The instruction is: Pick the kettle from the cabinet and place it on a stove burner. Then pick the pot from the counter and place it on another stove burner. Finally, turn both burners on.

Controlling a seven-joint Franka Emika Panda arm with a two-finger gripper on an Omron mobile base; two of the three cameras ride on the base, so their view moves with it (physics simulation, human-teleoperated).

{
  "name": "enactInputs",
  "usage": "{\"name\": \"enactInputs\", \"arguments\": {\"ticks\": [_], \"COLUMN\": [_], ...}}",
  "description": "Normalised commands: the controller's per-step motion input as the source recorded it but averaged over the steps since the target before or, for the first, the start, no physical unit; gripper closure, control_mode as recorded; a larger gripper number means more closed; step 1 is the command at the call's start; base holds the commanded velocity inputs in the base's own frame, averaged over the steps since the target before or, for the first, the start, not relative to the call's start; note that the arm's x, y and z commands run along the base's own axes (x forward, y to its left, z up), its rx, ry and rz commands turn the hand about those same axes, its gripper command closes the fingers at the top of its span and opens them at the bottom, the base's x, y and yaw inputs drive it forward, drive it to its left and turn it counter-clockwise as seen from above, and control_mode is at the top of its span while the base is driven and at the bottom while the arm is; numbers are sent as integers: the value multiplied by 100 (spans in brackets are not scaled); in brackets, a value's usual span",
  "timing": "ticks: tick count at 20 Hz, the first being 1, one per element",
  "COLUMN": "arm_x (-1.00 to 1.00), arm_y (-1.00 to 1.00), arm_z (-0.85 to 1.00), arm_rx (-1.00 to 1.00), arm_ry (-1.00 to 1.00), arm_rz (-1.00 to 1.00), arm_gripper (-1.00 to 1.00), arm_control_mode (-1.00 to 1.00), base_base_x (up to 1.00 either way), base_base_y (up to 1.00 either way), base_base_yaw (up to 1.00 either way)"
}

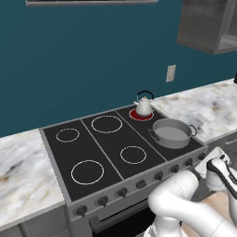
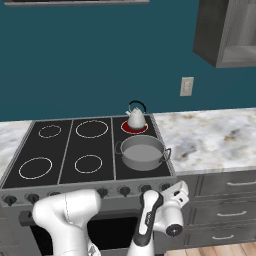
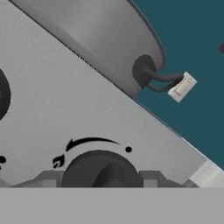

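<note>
My gripper sits over a rigid stove knob directly ahead; whether the jaws clamp it, I cannot tell.

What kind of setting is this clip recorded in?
A rendered home kitchen, by the look of it: a black glass cooktop with ring burners and front knobs, marble-patterned counter over drawers, and a dark wall cabinet above.

Note the teal back wall behind the range. A pale outlet plate sits on it, right of the range, below the wall unit. A grey range hood edge runs above. Wooden flooring shows at the near right.
</note>
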Motion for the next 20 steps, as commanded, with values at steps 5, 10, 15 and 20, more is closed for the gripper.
{"name": "enactInputs", "arguments": {"ticks": [5,10,15,20], "arm_x": [0,0,0,0], "arm_y": [0,0,-1,-2], "arm_z": [0,0,0,0], "arm_rx": [-18,-22,-22,-22], "arm_ry": [0,0,0,0], "arm_rz": [0,0,0,1], "arm_gripper": [100,100,100,100], "arm_control_mode": [-100,-100,-100,-100], "base_base_x": [0,0,0,0], "base_base_y": [0,0,0,0], "base_base_yaw": [0,0,0,0]}}
